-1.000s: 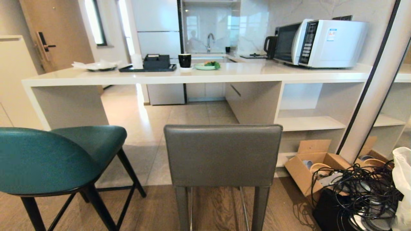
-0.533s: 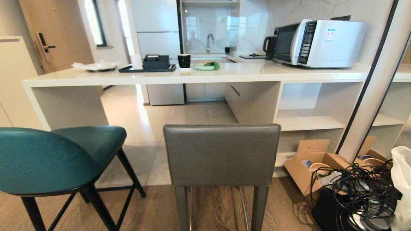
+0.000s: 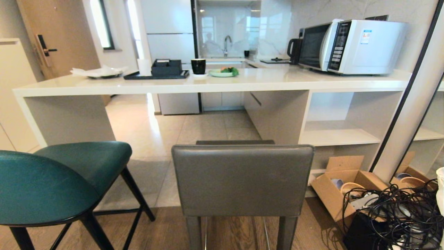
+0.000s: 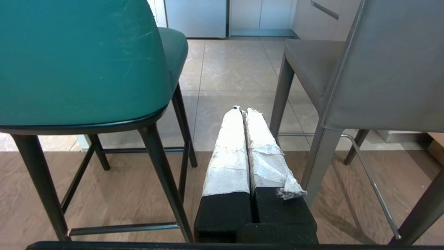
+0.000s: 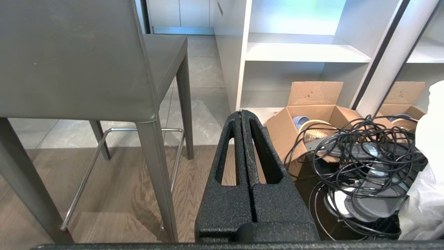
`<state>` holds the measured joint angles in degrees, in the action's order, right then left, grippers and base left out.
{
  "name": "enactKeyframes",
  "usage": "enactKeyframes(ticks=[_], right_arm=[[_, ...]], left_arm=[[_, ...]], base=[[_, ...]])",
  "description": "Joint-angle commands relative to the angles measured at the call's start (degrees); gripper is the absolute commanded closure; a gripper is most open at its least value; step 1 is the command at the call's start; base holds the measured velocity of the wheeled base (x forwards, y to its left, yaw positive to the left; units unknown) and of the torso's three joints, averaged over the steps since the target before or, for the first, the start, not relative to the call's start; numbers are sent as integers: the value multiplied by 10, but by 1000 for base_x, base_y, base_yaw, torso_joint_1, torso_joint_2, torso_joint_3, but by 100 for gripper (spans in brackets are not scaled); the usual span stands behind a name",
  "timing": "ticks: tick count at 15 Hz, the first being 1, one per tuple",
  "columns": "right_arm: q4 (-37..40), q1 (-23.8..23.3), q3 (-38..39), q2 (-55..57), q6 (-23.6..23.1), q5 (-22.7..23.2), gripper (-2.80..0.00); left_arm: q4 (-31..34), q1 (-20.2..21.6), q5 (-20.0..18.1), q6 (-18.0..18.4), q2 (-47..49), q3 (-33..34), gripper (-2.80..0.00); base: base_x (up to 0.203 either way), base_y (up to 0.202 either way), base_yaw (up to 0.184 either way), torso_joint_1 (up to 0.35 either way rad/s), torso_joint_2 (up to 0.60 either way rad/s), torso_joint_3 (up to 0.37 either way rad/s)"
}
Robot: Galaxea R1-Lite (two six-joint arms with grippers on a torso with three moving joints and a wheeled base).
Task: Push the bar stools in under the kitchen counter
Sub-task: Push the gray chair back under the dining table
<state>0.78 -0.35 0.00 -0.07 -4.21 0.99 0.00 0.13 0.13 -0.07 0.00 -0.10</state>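
Approach is the only change: against the view a second ago the whole scene has shifted and the stools loom larger, so the robot has closed in; neither stool has moved, and pushing is not yet begun. Left of the grey stool (image 3: 242, 180), the teal stool (image 3: 52, 184) shows a rounded leather shell on thin black legs. Between them the left gripper (image 4: 242, 110), fingers wrapped in frayed white tape, is pressed closed and empty. The grey stool, square-backed, stands short of the glossy white kitchen counter (image 3: 208, 85). Right of it the right gripper (image 5: 241, 113), textured black, is likewise closed and empty.
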Motion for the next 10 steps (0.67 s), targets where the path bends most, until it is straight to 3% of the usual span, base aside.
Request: enactKeyframes(ticks=[1,4,6,8,10], right_arm=[[0,0,0,1,-2,1,0],[4,0,-13,8,2,0,0],[1,1,-56,78,14,4,0],[-22,3,-100,194,29,8,0],[-97,4,-127,336,35,17,0]], left_arm=[[0,0,0,0,1,0,0],[-1,0,-3,13,1,-1,0],[-1,1,-18,7,27,-49,0],[-24,1,-32,-12,126,-91,0],[-113,-4,-44,-22,290,-113,0]], base=[[0,0,0,0,0,0],[0,0,0,0,0,0],[0,0,0,0,0,0],[0,0,0,0,0,0],[0,0,0,0,0,0]])
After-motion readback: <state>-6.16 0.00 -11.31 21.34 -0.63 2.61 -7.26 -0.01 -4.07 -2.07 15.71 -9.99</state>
